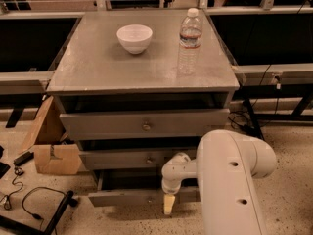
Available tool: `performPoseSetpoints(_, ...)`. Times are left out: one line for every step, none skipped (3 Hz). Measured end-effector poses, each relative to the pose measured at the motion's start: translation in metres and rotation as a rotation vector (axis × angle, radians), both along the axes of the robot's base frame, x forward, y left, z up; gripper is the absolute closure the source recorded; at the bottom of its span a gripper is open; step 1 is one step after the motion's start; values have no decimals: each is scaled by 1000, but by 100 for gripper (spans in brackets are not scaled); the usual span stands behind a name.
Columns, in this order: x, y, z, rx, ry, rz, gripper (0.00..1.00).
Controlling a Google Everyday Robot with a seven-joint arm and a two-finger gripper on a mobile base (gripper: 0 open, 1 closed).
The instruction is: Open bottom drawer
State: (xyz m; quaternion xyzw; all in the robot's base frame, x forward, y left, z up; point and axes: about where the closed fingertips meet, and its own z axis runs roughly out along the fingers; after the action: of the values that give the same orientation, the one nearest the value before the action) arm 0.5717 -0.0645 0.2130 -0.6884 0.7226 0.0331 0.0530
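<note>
The bottom drawer [128,197] is the lowest of three grey drawers in the cabinet. It stands pulled out a short way, with a dark gap behind its slim front panel. My gripper [168,204] hangs from the white arm [230,180] right at the drawer's front, near its middle, pointing down toward the floor. The drawer's knob is visible just left of the gripper.
On the cabinet top stand a white bowl [134,37] and a clear water bottle [189,42]. The two upper drawers [145,125] are also slightly out. A cardboard box [51,146] and black cables [29,204] lie on the floor at left.
</note>
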Motion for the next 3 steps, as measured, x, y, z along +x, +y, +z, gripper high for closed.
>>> performPoseSetpoints(-8, -1, -19, 10, 30, 0, 0)
performPoseSetpoints(-42, -5, -59, 30, 112, -8, 19)
performPoseSetpoints(-42, -6, -55, 29, 112, -7, 50)
